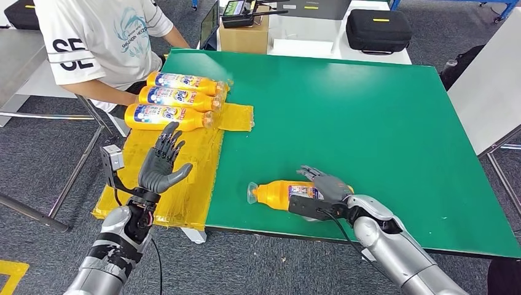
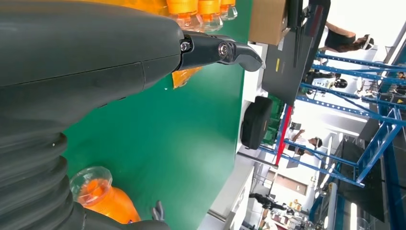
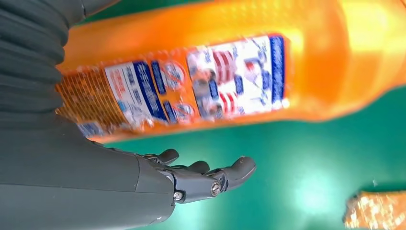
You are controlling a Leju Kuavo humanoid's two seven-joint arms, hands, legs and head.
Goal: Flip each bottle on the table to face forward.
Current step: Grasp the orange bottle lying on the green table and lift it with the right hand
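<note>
- One orange bottle (image 1: 279, 194) lies on its side on the green table (image 1: 368, 123), near the table's front edge, clear cap end pointing toward the yellow mat (image 1: 184, 178).
- Right wrist view: label (image 3: 191, 86) is white/blue with small print, blurred, can't read it.
- Three more orange bottles (image 1: 178, 98) lie side by side on the yellow mat at the table's far left corner, blue-white labels up, caps pointing toward the table's middle.
- A person (image 1: 104, 37) in a white shirt sits just behind those three.
- Wide bare green between the lone bottle and the table's far and right edges; little room between the bottle and the front edge.
- Right hand (image 1: 325, 184) rests over the bottle's base end; the right wrist view shows fingers (image 3: 210, 175) extended and apart beside the body, not wrapped round it, gripping nothing.
- Left hand (image 1: 163, 163) is raised over the yellow mat, well apart from the lone bottle, fingers spread, holding nothing.
</note>
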